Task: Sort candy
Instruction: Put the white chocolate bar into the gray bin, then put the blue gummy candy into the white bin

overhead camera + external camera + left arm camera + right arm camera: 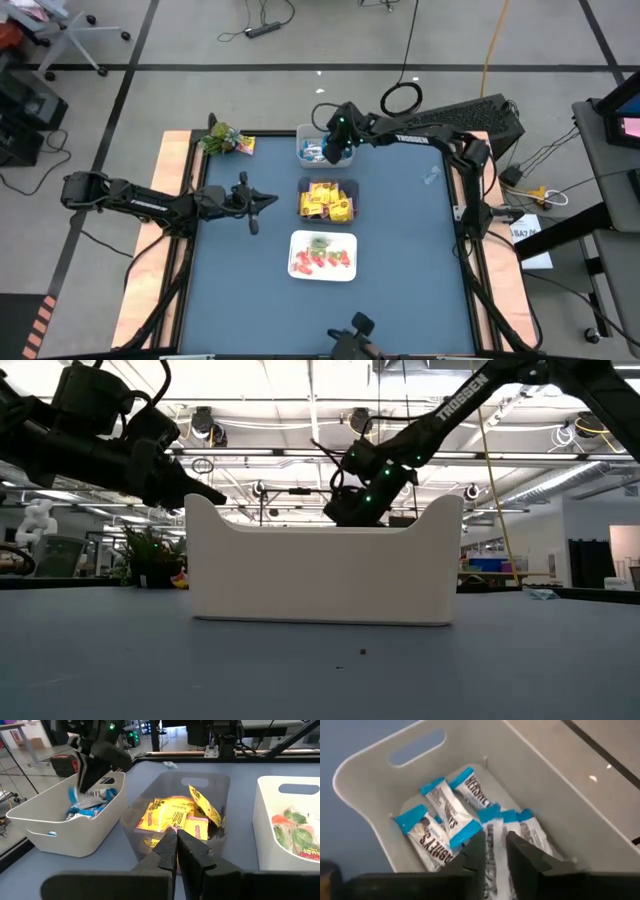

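Note:
Three bins stand in a row down the table's middle. The far white bin (300, 133) holds blue-and-white candy bars (437, 827). The grey middle bin (212, 782) holds yellow packets (170, 815). The near white bin (296, 240) holds red and green pieces (322, 257). My right gripper (496, 851) hangs over the far bin, slanting down, its fingers a narrow gap apart with one blue-and-white bar (495, 837) showing in the gap. My left gripper (176, 845) is shut and holds nothing, level, just left of the middle bin. My right gripper has a bar's long body (494, 847) showing in the narrow gap between its fingers, which come from above and slant into the far bin. I cannot tell whether the fingers touch it or whether it lies loose on the bars below.
A green leafy plant-like object (220, 138) lies at the table's far left corner with a yellow packet (246, 145) beside it. A small clear scrap (431, 176) lies toward the right edge. Bare blue tabletop (410, 250) spreads on both sides of the bins.

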Motion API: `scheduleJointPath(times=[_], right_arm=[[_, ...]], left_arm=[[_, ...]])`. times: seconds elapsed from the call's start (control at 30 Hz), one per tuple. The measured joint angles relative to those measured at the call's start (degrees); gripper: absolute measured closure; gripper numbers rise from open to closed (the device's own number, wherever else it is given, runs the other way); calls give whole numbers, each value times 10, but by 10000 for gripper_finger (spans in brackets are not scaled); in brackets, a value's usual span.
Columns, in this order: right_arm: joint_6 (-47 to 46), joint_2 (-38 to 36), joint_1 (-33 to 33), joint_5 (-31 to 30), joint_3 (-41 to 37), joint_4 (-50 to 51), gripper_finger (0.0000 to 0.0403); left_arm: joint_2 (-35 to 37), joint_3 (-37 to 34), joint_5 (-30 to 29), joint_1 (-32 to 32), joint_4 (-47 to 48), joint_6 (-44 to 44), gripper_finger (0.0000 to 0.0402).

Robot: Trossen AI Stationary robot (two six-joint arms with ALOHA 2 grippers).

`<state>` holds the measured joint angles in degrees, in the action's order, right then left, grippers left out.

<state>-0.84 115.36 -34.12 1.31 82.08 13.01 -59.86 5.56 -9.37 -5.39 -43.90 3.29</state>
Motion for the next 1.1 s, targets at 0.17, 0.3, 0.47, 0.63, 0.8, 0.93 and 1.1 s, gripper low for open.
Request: scheduleJointPath(times=[0.17,0.3,0.47,0.63,0.8,0.93,1.1], right_arm=[[0,-10,0,-2,0,17,283],[13,-43,0,-25,0,59,245],[50,-123,8,-28,-14,158,274],[39,-243,10,-26,-118,199,381],[-49,-367,10,-29,-290,183,385],[-172,-446,7,-69,-404,196,382],[-242,-494,6,-151,-483,232,357]], left_arm=[[0,0,0,0,1,0,382],[0,0,0,0,0,0,382],[0,0,1,0,7,0,382],[0,0,1,0,12,0,382],[0,0,1,0,12,0,382],[0,0,1,0,11,0,382],[0,0,1,0,8,0,382]])
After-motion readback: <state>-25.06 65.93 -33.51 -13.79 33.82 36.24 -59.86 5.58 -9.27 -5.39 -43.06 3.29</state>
